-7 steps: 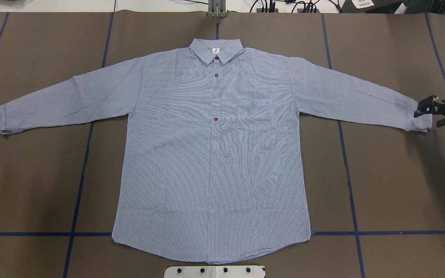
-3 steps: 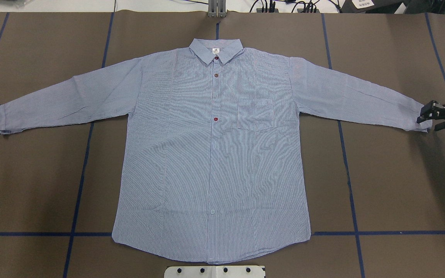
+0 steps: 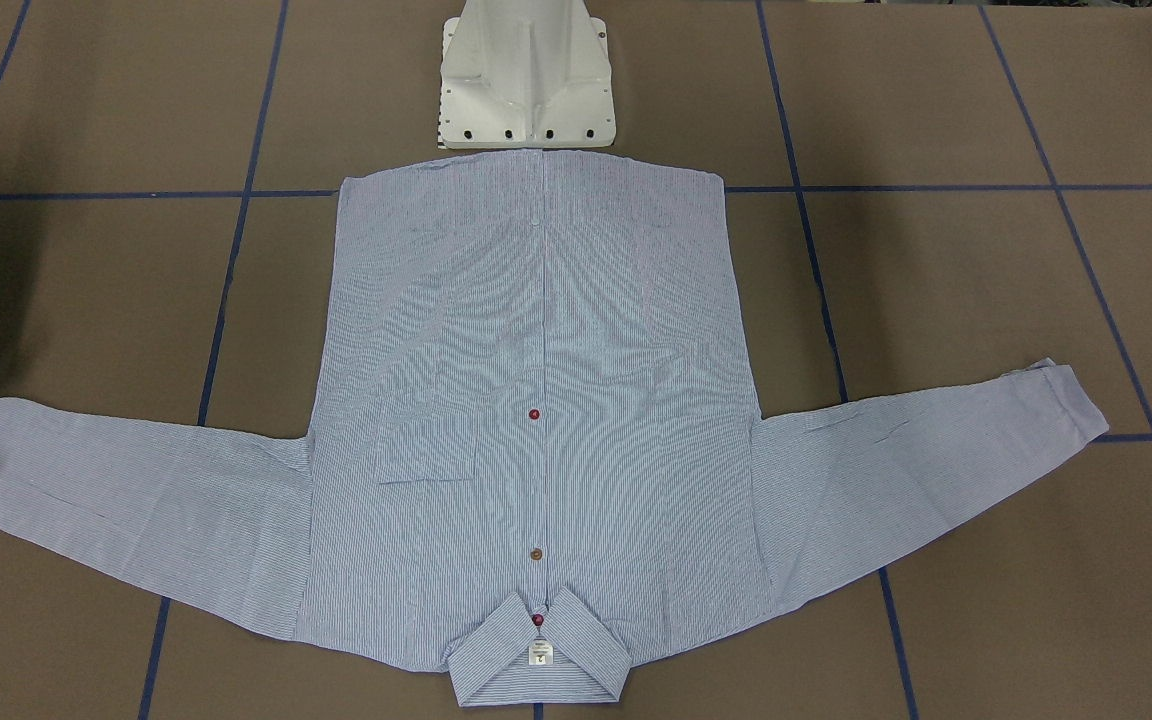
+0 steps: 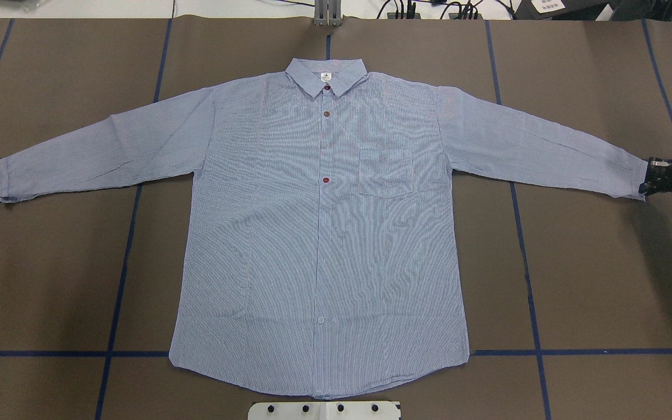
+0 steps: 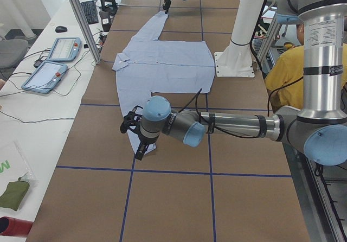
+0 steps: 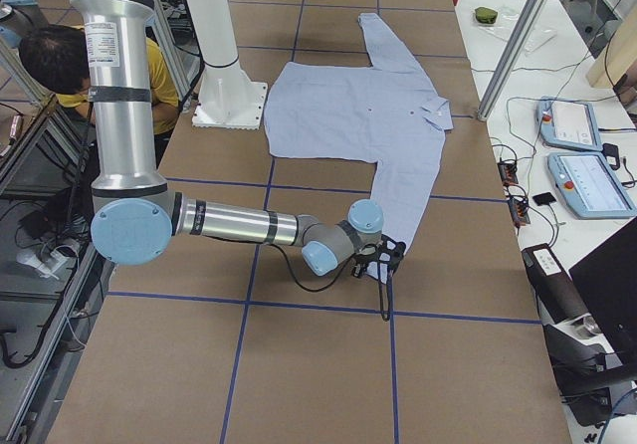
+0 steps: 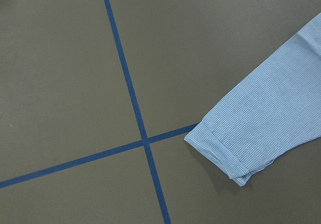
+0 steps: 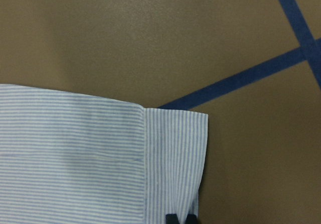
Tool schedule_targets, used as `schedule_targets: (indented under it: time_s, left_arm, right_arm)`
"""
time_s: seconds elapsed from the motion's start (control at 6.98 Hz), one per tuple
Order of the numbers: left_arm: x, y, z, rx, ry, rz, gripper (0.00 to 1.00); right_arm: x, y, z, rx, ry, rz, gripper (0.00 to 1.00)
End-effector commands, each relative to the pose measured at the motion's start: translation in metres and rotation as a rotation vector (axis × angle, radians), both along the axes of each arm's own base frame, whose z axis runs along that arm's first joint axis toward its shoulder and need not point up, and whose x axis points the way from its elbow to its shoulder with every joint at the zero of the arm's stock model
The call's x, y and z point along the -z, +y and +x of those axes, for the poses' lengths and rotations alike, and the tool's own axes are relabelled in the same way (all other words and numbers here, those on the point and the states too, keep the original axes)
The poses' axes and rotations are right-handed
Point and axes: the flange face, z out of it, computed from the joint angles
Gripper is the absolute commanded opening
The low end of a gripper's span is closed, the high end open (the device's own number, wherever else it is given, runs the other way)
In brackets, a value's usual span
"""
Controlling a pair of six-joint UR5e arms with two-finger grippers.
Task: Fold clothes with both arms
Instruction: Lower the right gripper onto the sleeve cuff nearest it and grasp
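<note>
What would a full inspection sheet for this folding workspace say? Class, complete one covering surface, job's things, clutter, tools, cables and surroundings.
Surface: brown table with a blue tape grid.
Job's things: shirt flat, buttons up, sleeves spread.
Clutter: nothing seen.
Tools: right tool looks closed on one cuff; left tool by the other cuff, open.
Cables: cables at the table's far edge.
Surroundings: person in yellow; pendants on a side bench.

Thin striped cloth is seen in the shirt (image 4: 289, 233); the table (image 4: 592, 280) is covered in matt brown paper, crossed by smooth tape (image 4: 604, 352).
</note>
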Motion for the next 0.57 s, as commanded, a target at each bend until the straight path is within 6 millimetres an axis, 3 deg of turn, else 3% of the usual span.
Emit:
schedule_targets:
  time_s: [0.0,0.29,0.43]
  left_arm:
    - [0.000,0.000,0.000,0.000,0.000,0.001,1.00]
    - [0.000,0.000,0.000,0.001,0.000,0.000,1.00]
    - [0.000,0.000,0.000,0.000,0.000,0.001,1.00]
  right_arm:
    - [0.014,-0.002,-0.002,0.006,-0.020,0.021,0.00]
    - [0.101,-0.012,-0.006,0.007,-0.083,0.162,0.00]
    - [0.145,-0.034,-0.022,0.016,-0.102,0.201,0.00]
